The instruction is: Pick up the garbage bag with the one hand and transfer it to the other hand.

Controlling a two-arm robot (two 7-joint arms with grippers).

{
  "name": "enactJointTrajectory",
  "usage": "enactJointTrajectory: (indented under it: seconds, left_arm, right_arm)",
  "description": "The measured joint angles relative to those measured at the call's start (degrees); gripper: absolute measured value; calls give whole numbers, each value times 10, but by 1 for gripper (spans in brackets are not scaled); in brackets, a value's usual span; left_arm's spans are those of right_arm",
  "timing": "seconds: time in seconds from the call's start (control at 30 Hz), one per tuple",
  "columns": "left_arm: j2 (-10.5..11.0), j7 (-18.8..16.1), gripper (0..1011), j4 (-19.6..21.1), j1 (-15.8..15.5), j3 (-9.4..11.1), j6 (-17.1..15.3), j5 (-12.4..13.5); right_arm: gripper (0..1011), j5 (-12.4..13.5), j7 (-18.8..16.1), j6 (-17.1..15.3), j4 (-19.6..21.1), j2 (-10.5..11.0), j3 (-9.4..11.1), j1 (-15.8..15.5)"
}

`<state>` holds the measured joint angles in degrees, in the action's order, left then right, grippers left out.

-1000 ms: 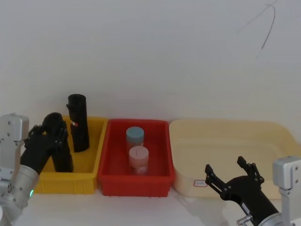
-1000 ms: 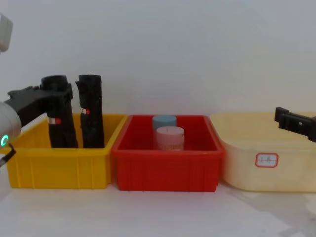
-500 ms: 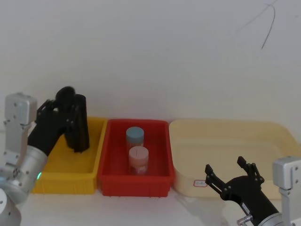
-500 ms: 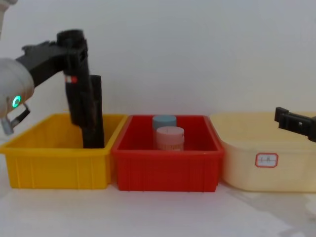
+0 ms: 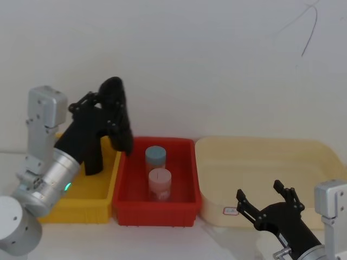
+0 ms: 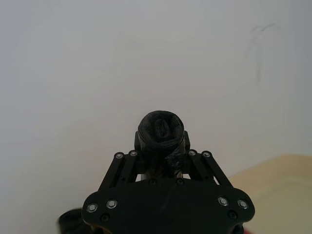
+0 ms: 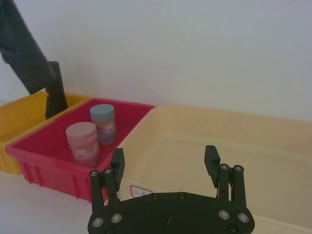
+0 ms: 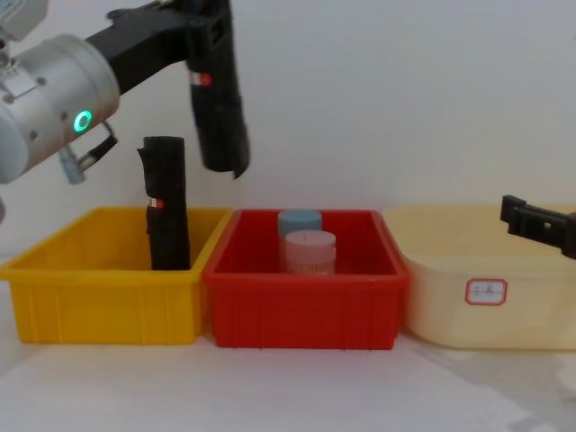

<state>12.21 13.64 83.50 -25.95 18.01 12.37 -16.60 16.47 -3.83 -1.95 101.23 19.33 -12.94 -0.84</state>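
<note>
Nearest, right gripper sits low at the near side of the cream tub, fingers spread wide, empty, probably waiting to receive. Next, red bin with two jars, and yellow bin propping the other black roll upright. Above their shared edge, left gripper has its fingers clamped near the top of the garbage bag, which hangs clear of both bins. That high grip leaves the lower part free for handover.

Left claw, on a raised silver arm, is clamped around the garbage bag. Right claw sits low, fingers spread apart.
</note>
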Motion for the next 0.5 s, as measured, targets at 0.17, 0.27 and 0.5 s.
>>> enactJointTrajectory:
  seconds: [0.17,0.27,0.5]
  left_arm:
    - [-8,31,371,1,-11,12,2,-11]
    - [-14,48,371,-1,-18,20,2,-18]
    - [-27,88,371,-13,-35,40,2,-37]
  right_arm:
    - [1000,0,0,0,0,0,0,0]
    - [999,0,0,0,0,0,0,0]
    - [999,0,0,0,0,0,0,0]
